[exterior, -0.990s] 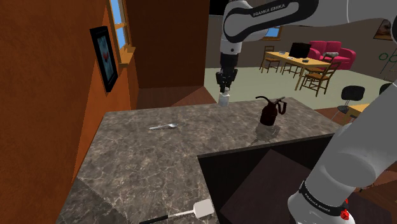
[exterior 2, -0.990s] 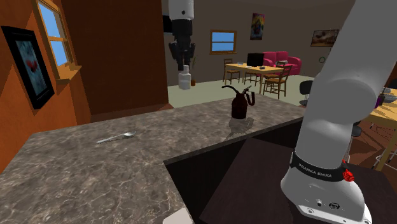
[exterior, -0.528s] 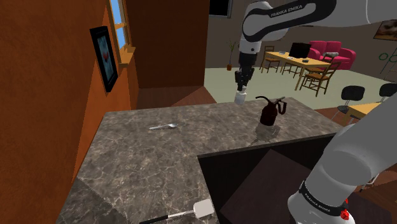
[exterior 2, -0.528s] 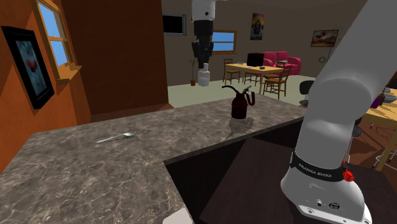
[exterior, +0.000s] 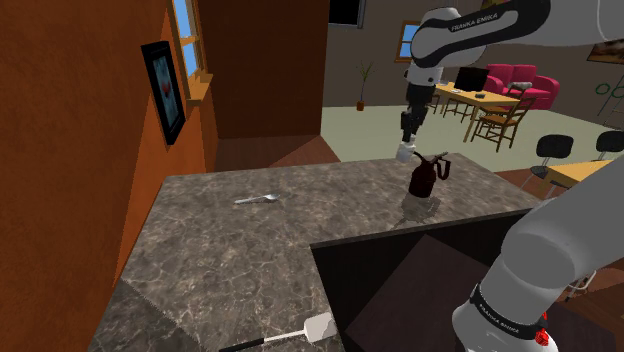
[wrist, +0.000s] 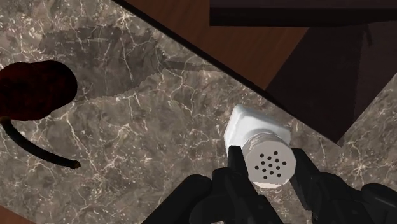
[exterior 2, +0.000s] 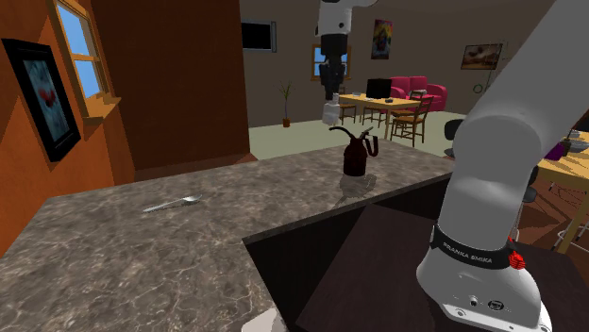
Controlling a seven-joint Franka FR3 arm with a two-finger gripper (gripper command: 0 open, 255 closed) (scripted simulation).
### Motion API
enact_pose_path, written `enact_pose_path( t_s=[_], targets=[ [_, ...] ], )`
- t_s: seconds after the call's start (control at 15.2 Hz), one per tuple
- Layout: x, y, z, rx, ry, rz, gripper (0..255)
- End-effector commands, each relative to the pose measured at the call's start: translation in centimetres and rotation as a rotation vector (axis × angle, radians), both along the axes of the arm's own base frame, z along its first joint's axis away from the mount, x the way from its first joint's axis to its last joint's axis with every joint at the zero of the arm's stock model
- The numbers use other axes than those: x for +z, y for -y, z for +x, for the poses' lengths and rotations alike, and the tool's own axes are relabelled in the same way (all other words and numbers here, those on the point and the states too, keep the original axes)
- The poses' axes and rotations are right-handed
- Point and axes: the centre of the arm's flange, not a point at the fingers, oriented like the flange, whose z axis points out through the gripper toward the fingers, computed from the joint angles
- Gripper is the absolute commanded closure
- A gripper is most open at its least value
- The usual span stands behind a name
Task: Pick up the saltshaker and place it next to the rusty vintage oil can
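Observation:
My black gripper [exterior: 408, 136] is shut on the white saltshaker [exterior: 405, 153], which hangs in the air above the far edge of the marble counter [exterior: 240, 250]. The dark reddish oil can [exterior: 423, 177] stands upright on the counter just below and to the shoulder view's right of the shaker. In the second exterior view the gripper [exterior 2: 329, 91] holds the saltshaker [exterior 2: 330, 114] a little left of and above the oil can [exterior 2: 356, 153]. The wrist view has the fingers clasping the saltshaker [wrist: 262, 158] by its holed cap, with the oil can [wrist: 33, 90] off to one side.
A fork [exterior: 256, 199] lies on the counter toward the orange wall. A white spatula [exterior: 300, 332] rests at the counter's near edge. A dark recess [exterior: 420, 280] opens in front of the stand. Dining table and chairs [exterior: 480, 105] stand beyond the counter.
The arm has carried the saltshaker steadily toward the shoulder view's right, from well left of the oil can to just beside and above it. The oil can and fork have not moved.

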Motion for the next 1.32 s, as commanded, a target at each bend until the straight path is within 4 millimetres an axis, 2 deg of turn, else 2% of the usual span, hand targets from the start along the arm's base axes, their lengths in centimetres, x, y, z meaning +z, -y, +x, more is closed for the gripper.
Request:
enact_pose_path(
  t_s=[0.0, 0.92, 1.25],
  targets=[
    [0.2, 2.2, -1.4, 0.002, 0.000, 0.000, 255],
    [0.2, 18.6, -11.0, 0.002, 0.000, 0.000, 255],
    [-2.4, 18.6, -11.0, 0.002, 0.000, 0.000, 255]
  ],
)
